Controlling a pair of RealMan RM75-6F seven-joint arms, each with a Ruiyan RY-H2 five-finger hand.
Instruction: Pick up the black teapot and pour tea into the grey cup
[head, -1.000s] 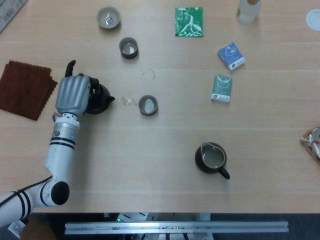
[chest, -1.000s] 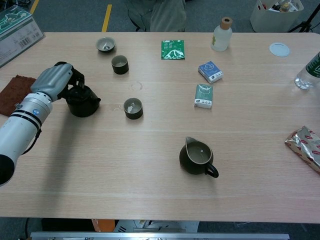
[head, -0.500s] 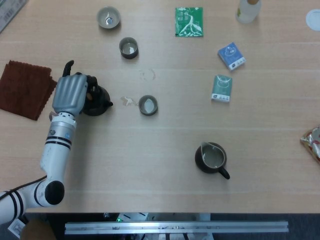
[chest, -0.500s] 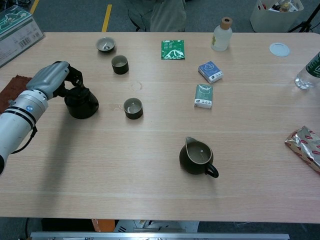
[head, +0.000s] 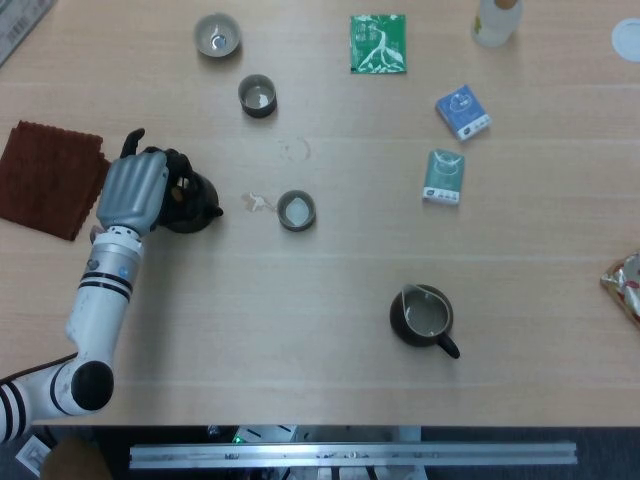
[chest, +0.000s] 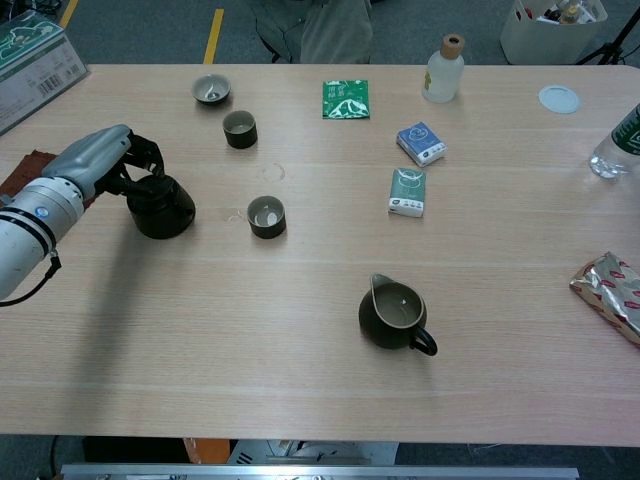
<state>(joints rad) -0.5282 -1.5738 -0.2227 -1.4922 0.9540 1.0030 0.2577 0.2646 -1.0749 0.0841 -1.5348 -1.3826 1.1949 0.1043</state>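
One black teapot (chest: 160, 207) | squat, round, upright | left hand (head: 132, 190) fingers loosening around handle

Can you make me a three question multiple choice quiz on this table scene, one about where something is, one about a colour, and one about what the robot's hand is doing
1. Where does the dark pitcher stand?
A. near the front edge, right of centre
B. on the brown cloth
C. beside the bottle

2. What colour is the flat packet at the far side?
A. red
B. green
C. yellow

3. What is the left hand doing?
A. holding a cup in the air
B. lying flat on the cloth
C. its fingers are at the black teapot, which stands on the table

Answers:
1. A, it stands alone on bare wood there.
2. B, green with white print.
3. C, the teapot's base rests on the wood.
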